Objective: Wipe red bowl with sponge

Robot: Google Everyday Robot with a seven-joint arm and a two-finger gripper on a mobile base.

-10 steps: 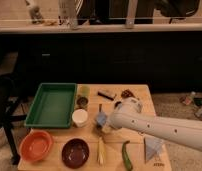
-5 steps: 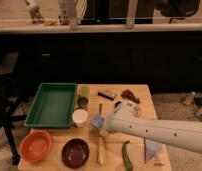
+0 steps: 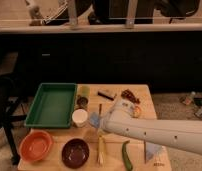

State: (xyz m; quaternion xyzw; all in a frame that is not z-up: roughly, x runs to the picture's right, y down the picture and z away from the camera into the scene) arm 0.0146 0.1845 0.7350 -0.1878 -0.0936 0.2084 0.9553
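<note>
The gripper is rising over the sponge — its grasp I cannot tell — the red bowl is waiting.

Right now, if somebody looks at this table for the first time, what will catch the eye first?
The thick white robot arm reaches in from the right over the wooden table, its gripper at mid-table beside a white cup. Next come the rectangular green tray at back left and the round orange-red bowl at the front-left corner.
</note>
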